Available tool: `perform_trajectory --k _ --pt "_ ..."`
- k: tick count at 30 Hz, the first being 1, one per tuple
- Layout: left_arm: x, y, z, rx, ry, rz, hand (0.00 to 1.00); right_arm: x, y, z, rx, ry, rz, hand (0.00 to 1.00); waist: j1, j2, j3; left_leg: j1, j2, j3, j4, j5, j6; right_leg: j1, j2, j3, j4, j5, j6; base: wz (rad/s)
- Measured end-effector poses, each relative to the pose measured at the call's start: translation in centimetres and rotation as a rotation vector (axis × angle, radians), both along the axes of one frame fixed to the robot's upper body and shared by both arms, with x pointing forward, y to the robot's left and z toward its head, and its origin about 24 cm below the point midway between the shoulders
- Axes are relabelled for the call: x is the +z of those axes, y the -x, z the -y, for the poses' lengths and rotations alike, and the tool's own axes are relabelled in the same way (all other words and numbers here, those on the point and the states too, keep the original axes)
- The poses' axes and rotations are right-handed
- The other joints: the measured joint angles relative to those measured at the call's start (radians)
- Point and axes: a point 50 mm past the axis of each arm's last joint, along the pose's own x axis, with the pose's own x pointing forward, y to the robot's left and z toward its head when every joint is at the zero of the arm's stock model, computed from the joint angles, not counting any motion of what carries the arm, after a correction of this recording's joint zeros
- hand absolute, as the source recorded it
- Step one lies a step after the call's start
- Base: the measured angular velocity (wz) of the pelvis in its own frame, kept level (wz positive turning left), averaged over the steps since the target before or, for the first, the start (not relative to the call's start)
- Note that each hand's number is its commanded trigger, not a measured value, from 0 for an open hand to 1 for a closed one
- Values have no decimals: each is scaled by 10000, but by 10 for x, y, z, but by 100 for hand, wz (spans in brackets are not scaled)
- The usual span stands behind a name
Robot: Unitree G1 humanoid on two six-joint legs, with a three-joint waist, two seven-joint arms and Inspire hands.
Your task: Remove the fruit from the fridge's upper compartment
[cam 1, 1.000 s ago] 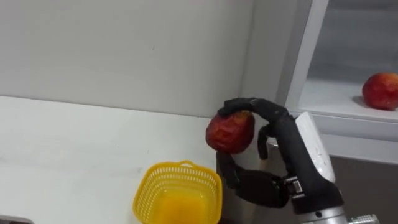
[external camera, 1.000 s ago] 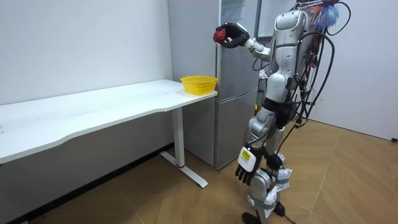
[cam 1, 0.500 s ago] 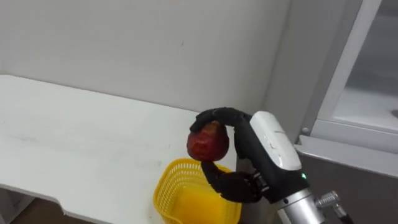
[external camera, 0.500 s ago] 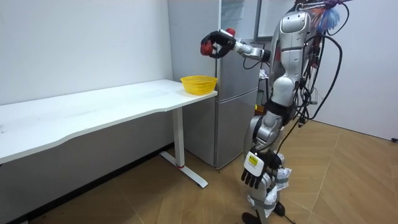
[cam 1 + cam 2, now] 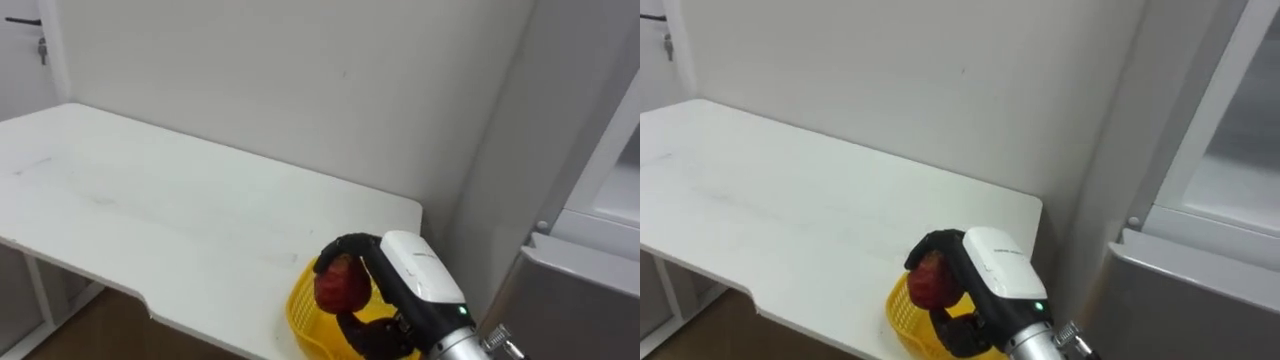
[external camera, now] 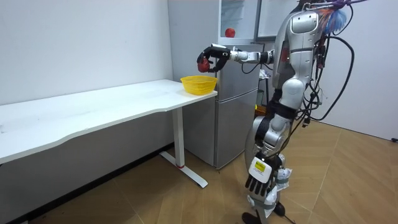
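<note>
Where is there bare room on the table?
The white table is bare from its left end up to the yellow basket. Only that corner is crowded: the right hand holds the apple over the basket.

Latticed yellow plastic basket (image 5: pixel 300 312), smooth matt white table (image 5: pixel 150 210) — the apple (image 5: pixel 341 287) looks dull-skinned.
</note>
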Motion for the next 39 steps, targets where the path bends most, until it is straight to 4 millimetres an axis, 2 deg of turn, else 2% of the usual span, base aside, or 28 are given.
perform_trajectory --k 2,16,31,32,33,34,39 --pt "0 0 0 -10 20 4 0 -6 -2 2 -137 74 -178 100 -8 -21 9 -79 -43 -148 76 3 5 -1 -35 -122 -2 -2 4 12" --pt "0 2 0 -6 -18 -18 0 -23 -7 11 -543 303 -732 100 7 -103 63 -175 -47 -247 128 3 7 -29 -40 -171 -5 -10 13 2" --pt "0 4 -1 123 -29 -37 0 -27 -8 16 -677 310 -825 100 -8 -150 80 -174 -47 -357 137 2 8 -16 -51 -182 2 -24 33 1" --pt "0 4 -1 190 -33 -23 0 -28 -8 18 -756 335 -891 80 -6 -150 80 -174 -44 -357 136 2 8 -16 -52 -182 7 -24 33 0" --pt "0 5 -1 209 -32 -25 0 -28 -8 18 -773 343 -903 25 1 -149 80 -174 -44 -356 136 2 8 -17 -52 -181 7 -24 33 0" --pt "0 6 -1 202 -36 -61 0 -28 -8 18 -767 340 -897 0 -6 -142 76 -174 -44 -356 137 2 8 -17 -52 -180 7 -24 33 0" --pt "0 8 1 114 -36 -104 0 -28 -8 18 -767 362 -889 0 -17 -73 38 -172 -44 -354 137 3 8 -14 -52 -175 15 -23 33 0"
